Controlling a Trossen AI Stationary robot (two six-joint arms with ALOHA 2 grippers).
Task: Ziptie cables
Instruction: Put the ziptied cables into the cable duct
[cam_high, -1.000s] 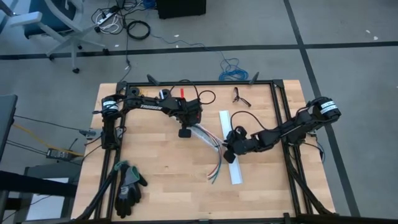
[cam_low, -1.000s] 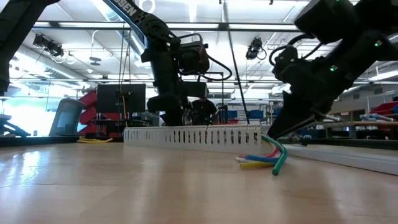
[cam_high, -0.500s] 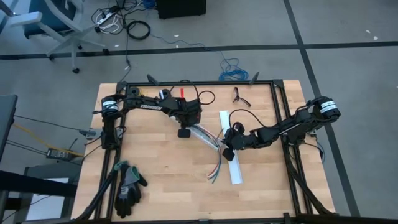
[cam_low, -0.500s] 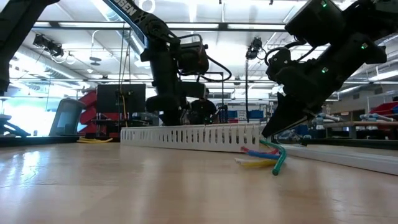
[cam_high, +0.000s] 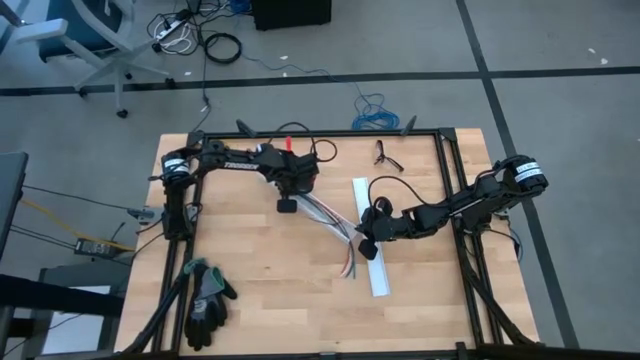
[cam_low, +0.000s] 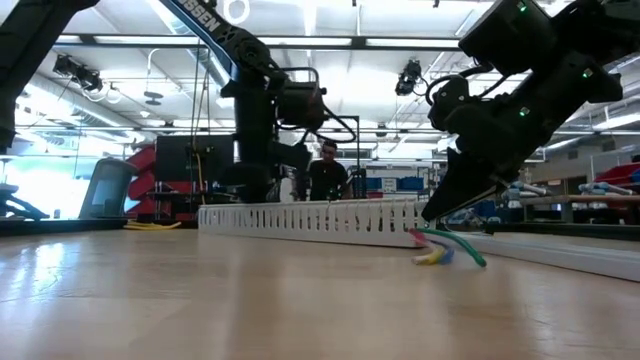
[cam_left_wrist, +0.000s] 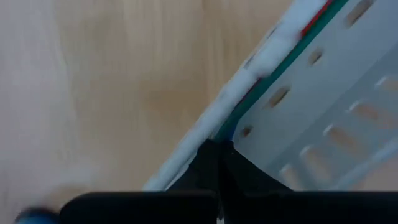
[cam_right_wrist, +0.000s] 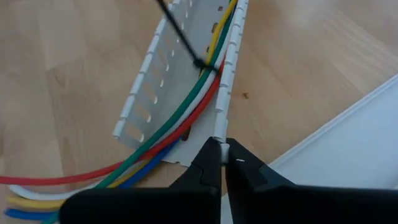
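Observation:
A white perforated channel (cam_high: 325, 218) lies on the wooden table, running from centre left toward my right gripper. The cables (cam_right_wrist: 186, 112), coloured red, green, white, yellow and blue, run along inside it. Their free ends (cam_high: 350, 262) spill out onto the table at its right end. A thin black tie (cam_right_wrist: 198, 61) crosses the cables in the channel. My left gripper (cam_high: 288, 206) is shut on the cables at the channel's left end. My right gripper (cam_high: 364, 247) is shut on its right end. In the low view the channel (cam_low: 310, 217) stands on its base. My left gripper pinches the cables just inside one side wall (cam_left_wrist: 217, 118) of the channel between its two fingers, at the channel's left end. It comes from above, pointing steeply down. The channel's base stays on the table. My right gripper pinches the end of a side wall (cam_right_wrist: 222, 127) between its two fingertips, beside where the cables leave the channel. It comes slanting down from the table's right side. That end rests on the table.
A long flat white strip (cam_high: 378, 275) lies under and beside my right gripper. Black gloves (cam_high: 205, 300) lie at the near left corner. A small dark item (cam_high: 386, 155) lies near the far edge. A person (cam_low: 325, 175) shows beyond the table.
My left gripper has gone toward the table's far left, tipping a little, and has drawn the cables along the channel with it. The cables' free ends have slid along the table toward the channel. My right gripper has stayed at the channel's right end.

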